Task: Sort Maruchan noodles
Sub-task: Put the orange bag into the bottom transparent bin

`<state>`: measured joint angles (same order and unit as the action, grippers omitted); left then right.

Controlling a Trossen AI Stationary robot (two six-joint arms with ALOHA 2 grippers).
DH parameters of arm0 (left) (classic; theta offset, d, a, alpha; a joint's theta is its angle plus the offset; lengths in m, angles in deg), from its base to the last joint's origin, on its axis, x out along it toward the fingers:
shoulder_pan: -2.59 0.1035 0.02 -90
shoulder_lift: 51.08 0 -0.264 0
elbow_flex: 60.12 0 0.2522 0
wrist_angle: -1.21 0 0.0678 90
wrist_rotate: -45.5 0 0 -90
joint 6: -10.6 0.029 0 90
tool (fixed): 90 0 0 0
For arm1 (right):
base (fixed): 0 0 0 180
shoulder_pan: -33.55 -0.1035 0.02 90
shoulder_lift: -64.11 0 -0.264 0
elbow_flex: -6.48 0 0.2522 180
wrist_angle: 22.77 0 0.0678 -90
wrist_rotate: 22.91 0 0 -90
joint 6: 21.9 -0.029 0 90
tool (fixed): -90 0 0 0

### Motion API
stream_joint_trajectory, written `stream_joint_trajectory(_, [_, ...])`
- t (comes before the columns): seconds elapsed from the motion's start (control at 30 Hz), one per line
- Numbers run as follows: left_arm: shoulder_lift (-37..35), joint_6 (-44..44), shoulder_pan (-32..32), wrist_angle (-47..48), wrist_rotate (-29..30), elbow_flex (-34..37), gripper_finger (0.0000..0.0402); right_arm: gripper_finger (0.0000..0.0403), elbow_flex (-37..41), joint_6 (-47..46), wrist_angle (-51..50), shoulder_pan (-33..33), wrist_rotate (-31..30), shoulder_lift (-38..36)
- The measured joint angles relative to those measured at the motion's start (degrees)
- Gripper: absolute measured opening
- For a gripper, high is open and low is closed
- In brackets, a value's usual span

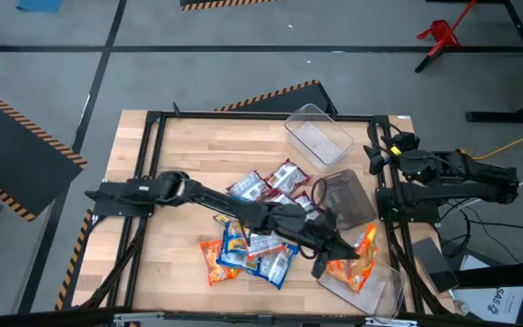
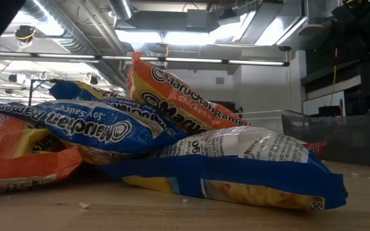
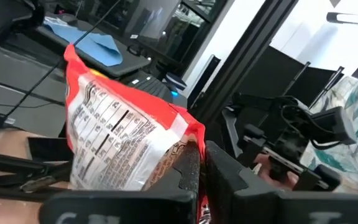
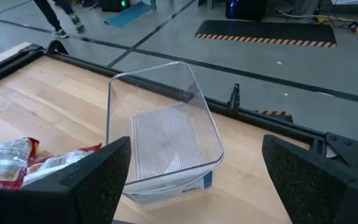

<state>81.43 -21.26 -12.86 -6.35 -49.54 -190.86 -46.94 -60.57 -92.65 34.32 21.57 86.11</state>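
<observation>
Sorting has only just begun, going by how things lie. In the high view you can see one orange packet held over the clear tub (image 1: 390, 289) at the lower right of the frame, while the dark grey tub (image 1: 348, 195) right of centre and the other clear tub (image 1: 319, 134) at the upper middle look bare or nearly so.

Your left hand (image 1: 320, 263) reaches across the desk (image 1: 180, 154) to the edge of that lower-right tub. In the left wrist view its fingers (image 3: 188, 171) are pinching an orange packet (image 3: 114, 140) with a white nutrition panel, held up off the desk. It hangs over that tub, ready for you to release.

Most of the work is left. A loose pile still sits in the lower centre of the high view: blue packets (image 1: 261, 254) and an orange one (image 1: 212, 259) at the front, red and white packets (image 1: 266, 186) just behind them. The low view shows the blue (image 2: 101, 125) and orange (image 2: 185, 96) ones lying on top of each other.

Your right hand (image 4: 194, 171) waits at the right edge of the desk, fingers spread wide, looking at the upper clear tub (image 4: 166, 143).
</observation>
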Motion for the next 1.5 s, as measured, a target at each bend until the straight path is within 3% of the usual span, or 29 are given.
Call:
stream_joint_trajectory(0.2, [5.86, -2.28, -0.02, -1.01, -0.09, -4.75, 0.0002, 0.0351, 0.0, -1.82, -2.08, 0.0, -0.09, 0.0])
stream_joint_trajectory(0.4, [10.85, -8.95, 0.32, -8.46, -0.08, -5.98, 0.0002, 0.0351, 0.0, -3.1, -2.62, 0.0, -0.5, 0.0])
stream_joint_trajectory(0.8, [13.55, -19.66, 0.35, -5.03, 0.48, -6.09, 0.0012, 0.0351, 0.0, -3.06, -2.88, 0.0, -1.79, 0.0])
stream_joint_trajectory(1.03, [13.5, -20.54, 0.25, -3.38, 1.44, -6.09, 0.0012, 0.0351, 0.0, -2.96, -2.91, 0.0, -2.08, 0.0])
stream_joint_trajectory(1.4, [13.5, -20.75, 0.35, -3.18, -2.22, -6.09, 0.011, 0.0351, 0.0, -2.86, -4.32, 0.0, -1.48, 0.0])
stream_joint_trajectory(1.5, [13.47, -22.04, 1.77, -3.15, -7.69, -6.09, 0.0132, 0.0351, 0.0, -2.86, -4.32, 0.0, -0.99, 0.0])
